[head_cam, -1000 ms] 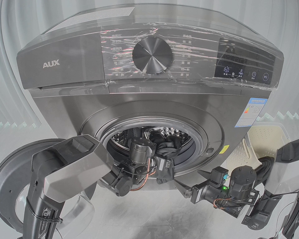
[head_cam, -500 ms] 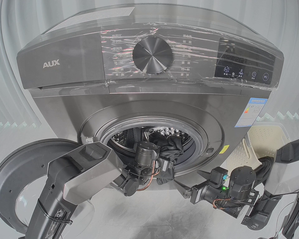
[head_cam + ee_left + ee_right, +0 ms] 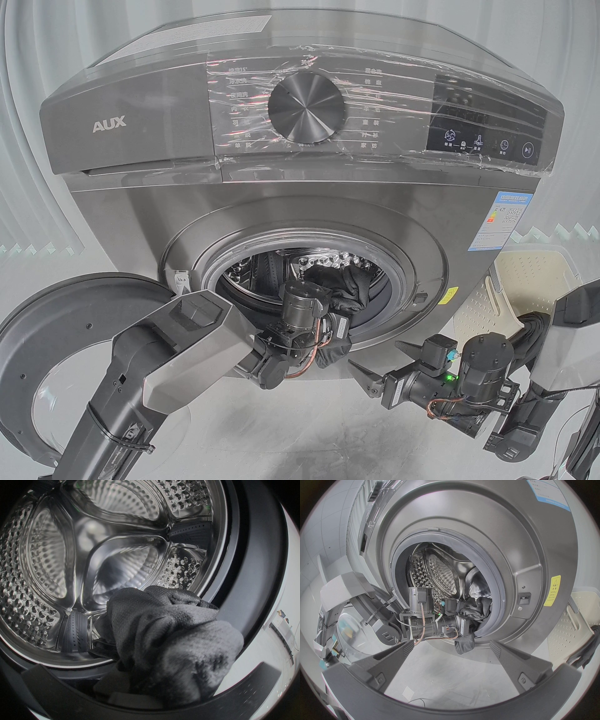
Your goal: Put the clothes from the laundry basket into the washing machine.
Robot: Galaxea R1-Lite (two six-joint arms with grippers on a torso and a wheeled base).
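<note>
Black garment (image 3: 168,642), clenched in the left gripper (image 3: 465,612), lay across the washing machine (image 3: 300,212) door rim, not yet released inside; right gripper (image 3: 375,355) hung open, empty.

Pale pleated curtains (image 3: 25,187) hang behind; the grey floor (image 3: 281,431) gleams.

Basket (image 3: 531,275) right of washer (image 3: 300,187); garment (image 3: 350,289) in washer mouth.

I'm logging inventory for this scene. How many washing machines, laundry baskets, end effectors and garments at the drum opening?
Washing machine: 1
Laundry basket: 1
End effectors: 2, the left end effector and the right end effector
Dark garment at the drum opening: 1
Total: 5
</note>
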